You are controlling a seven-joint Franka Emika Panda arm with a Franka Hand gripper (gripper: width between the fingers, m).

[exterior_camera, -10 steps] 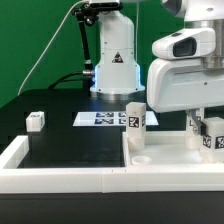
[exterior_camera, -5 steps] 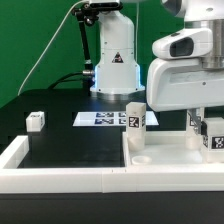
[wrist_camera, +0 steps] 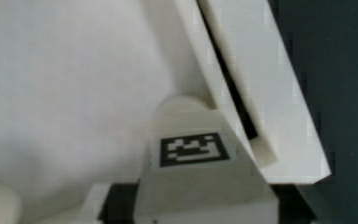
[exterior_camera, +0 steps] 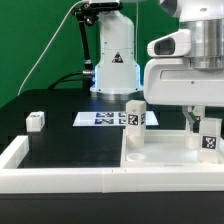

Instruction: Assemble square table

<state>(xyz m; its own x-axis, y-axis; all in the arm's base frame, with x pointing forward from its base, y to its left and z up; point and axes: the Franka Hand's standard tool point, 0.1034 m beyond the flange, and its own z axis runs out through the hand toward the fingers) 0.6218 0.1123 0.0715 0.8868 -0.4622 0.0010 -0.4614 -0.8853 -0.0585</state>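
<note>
Black tabletop [exterior_camera: 70, 150] below — fingers [exterior_camera: 190, 122] part-open, clamped on a tagged white leg [exterior_camera: 209, 137] over the slab [exterior_camera: 170, 158].

The black table [exterior_camera: 70, 140] carries the marker board [exterior_camera: 105, 119], a small loose white leg [exterior_camera: 36, 122], the square tabletop slab [exterior_camera: 165, 158] and the white border wall [exterior_camera: 60, 178].

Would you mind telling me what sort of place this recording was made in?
Most likely a robotics lab bench, not a home or workshop. A robot arm is mounted on a black table, a marker board with printed tags lies flat on it, and a low white border wall fences in the white tagged furniture parts.
</note>
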